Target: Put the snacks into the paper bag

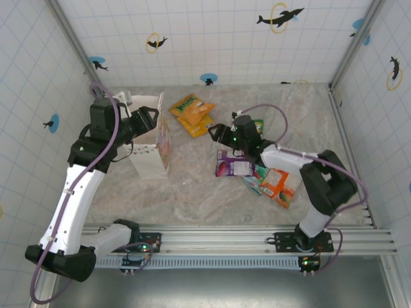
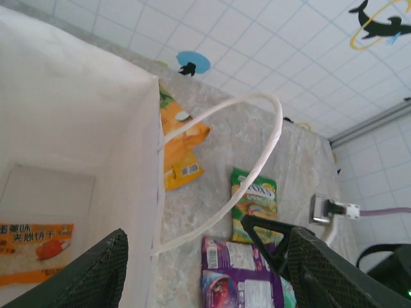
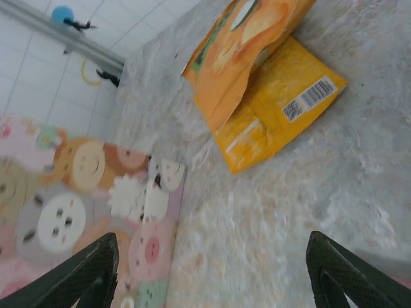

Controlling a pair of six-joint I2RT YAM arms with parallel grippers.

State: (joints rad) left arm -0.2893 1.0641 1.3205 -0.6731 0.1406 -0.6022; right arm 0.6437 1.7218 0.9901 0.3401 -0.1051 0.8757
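The white paper bag (image 1: 149, 160) stands open at the left, with a cartoon-animal print on the side facing right (image 3: 83, 205). An orange packet (image 2: 35, 250) lies on its bottom. My left gripper (image 1: 149, 119) (image 2: 186, 228) is open at the bag's rim, one finger over the inside and one outside, with a loop handle (image 2: 257, 160) between them. My right gripper (image 1: 217, 133) (image 3: 212, 240) is open over bare table. Two orange-yellow packets (image 1: 191, 112) (image 3: 257, 83) lie just beyond it. The purple packet (image 1: 234, 168) (image 2: 241, 276) is near the green packet (image 2: 257, 199).
A teal packet (image 1: 255, 184) and an orange packet (image 1: 279, 186) lie under the right forearm at the right. Tiled walls close the table on three sides. Bare marbled table (image 1: 192, 192) stretches between the bag and the purple packet.
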